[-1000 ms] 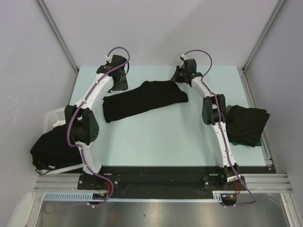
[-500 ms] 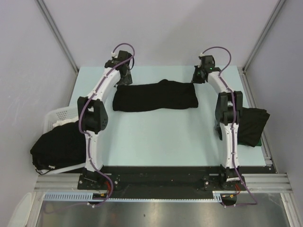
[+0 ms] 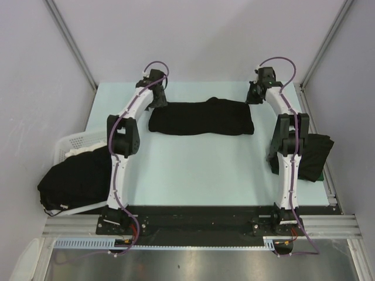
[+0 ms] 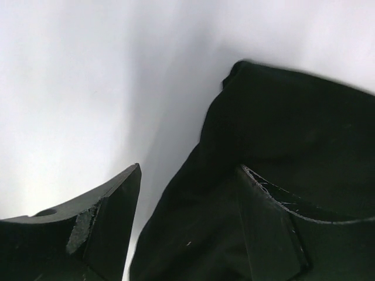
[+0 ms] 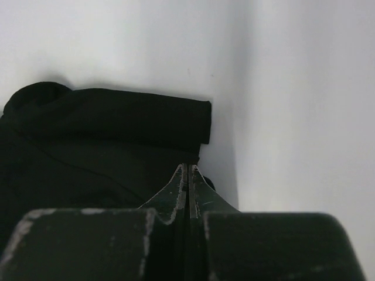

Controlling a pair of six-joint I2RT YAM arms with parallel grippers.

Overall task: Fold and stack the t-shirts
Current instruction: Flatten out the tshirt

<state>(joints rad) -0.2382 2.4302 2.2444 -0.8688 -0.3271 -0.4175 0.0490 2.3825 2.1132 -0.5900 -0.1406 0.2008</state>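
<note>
The pale bench (image 3: 193, 170) carried three lots of black t-shirts. One t-shirt (image 3: 202, 117) lay stretched out flat in a long band across the far middle, running left to right between the two arms. A heap of black shirts (image 3: 73, 181) spilled over the white basket (image 3: 73, 142) at the bench's left edge, and a folded pile (image 3: 313, 153) sat at the right edge, partly behind the right arm. The left claw (image 3: 157, 99) stood at the stretched t-shirt's far left corner; seen from its wrist, the left claw (image 4: 187, 175) was spread apart, one finger (image 4: 111, 216) over bare bench and the other over the cloth's edge. The right claw (image 3: 253, 96) stood at the far right corner, and its wrist view showed the right claw (image 5: 187, 170) clenched tight, tips meeting just at the hem near the corner; whether cloth was pinched could not be told.
</note>
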